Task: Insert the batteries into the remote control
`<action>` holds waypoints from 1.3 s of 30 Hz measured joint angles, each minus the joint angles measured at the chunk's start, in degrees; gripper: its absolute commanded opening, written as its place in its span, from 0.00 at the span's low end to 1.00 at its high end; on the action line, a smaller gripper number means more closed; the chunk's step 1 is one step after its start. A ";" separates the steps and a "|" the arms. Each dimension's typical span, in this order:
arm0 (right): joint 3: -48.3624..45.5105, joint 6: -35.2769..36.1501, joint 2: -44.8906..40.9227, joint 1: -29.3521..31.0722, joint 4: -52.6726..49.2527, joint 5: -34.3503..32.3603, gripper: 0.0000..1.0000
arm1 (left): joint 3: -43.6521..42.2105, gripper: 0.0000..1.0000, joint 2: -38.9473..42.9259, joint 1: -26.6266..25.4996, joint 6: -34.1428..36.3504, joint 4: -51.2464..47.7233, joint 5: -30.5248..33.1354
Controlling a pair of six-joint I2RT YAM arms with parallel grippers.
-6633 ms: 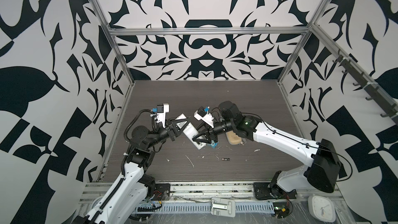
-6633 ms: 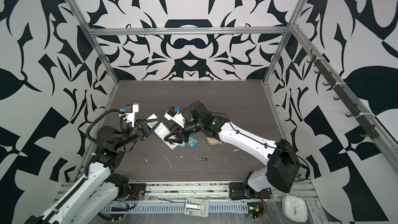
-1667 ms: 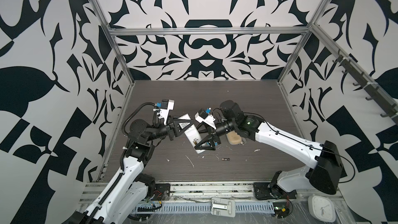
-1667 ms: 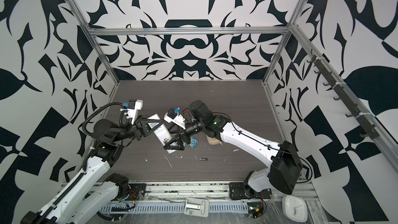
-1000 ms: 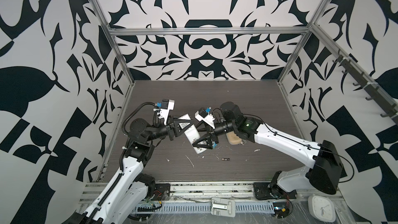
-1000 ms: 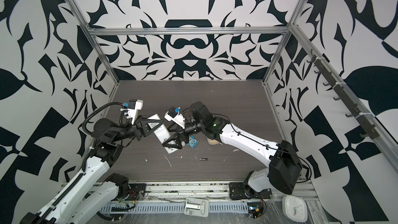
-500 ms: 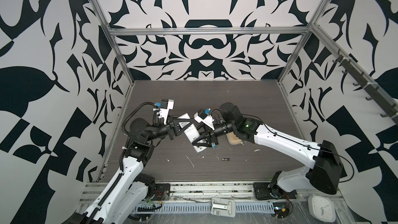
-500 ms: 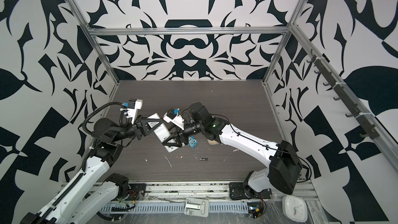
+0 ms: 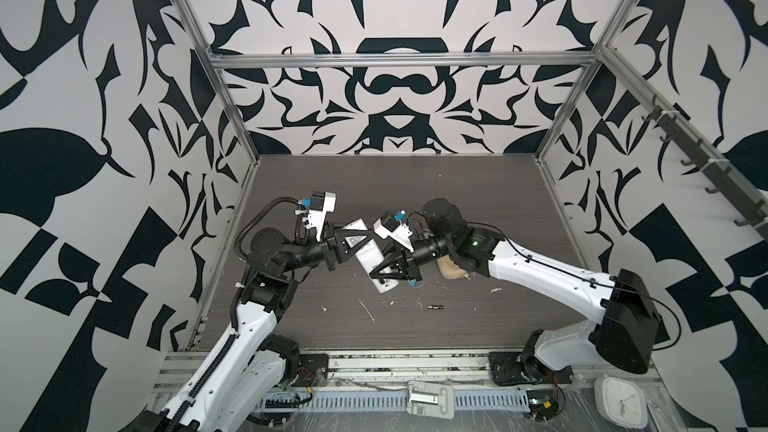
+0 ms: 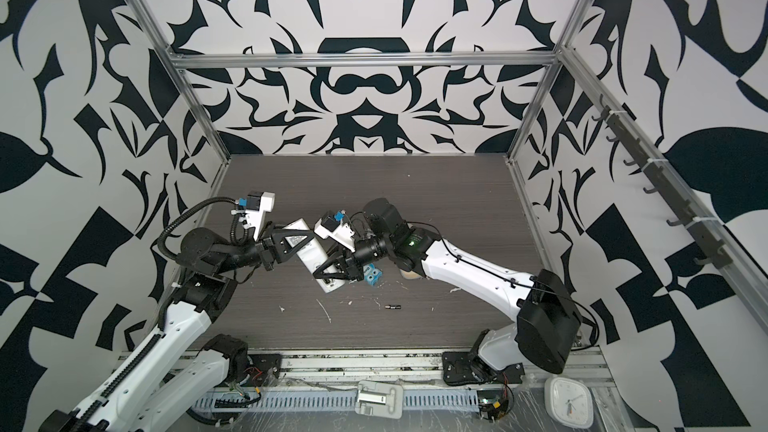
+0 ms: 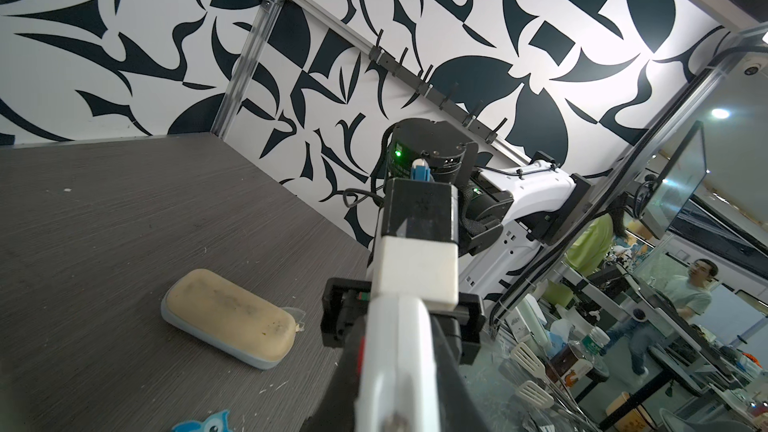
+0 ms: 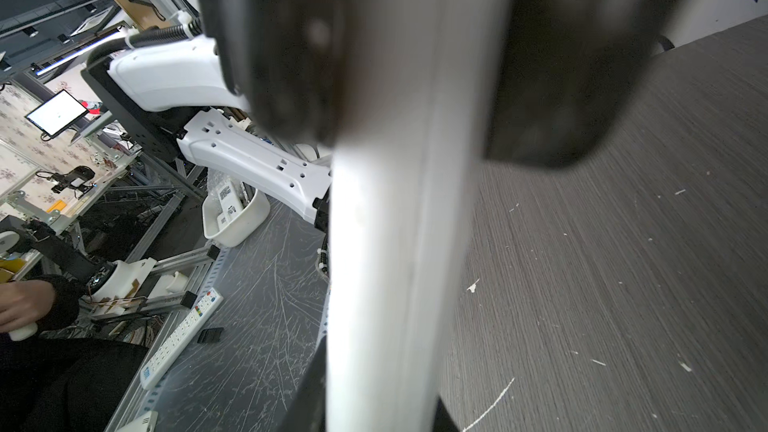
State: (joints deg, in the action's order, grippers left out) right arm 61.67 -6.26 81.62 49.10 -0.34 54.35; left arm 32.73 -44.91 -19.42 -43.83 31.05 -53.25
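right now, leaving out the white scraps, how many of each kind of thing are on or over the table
remote control: 1
battery in view: 1
tan case: 1
blue block: 1
total: 4

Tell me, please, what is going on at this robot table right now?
Both arms have the white remote control between them over the table. The left tool is shut on its far end, and the right tool grips the nearer end. One battery lies loose on the table toward the front, not yet loaded; I cannot see a second. A tan case lies partly hidden under the right arm.
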 measured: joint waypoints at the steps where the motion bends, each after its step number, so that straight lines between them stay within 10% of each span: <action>1: -0.04 -0.04 0.07 0.00 0.13 0.09 0.05 | 0.00 0.00 0.00 0.00 0.07 0.00 -0.04; 10: -0.13 0.66 0.22 0.13 -0.09 -0.68 0.01 | 0.00 0.00 0.00 0.00 1.14 -0.37 -0.20; 17: -0.35 3.17 -0.39 1.01 -2.43 -5.46 0.57 | 0.33 0.00 0.17 -0.09 2.78 -5.05 1.68; 25: -1.46 4.83 -1.14 1.14 -3.74 -10.32 0.82 | 1.16 0.00 1.01 -0.09 3.80 -10.32 4.68; 39: -4.85 3.91 -6.14 0.98 -3.06 -12.22 0.69 | 1.16 0.00 1.01 -0.09 4.70 -12.55 5.68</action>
State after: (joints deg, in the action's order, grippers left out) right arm 56.82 -2.35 75.48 50.09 -3.40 42.13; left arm 33.89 -43.90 -19.51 -39.13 18.50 -47.57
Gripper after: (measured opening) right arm 0.709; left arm 0.202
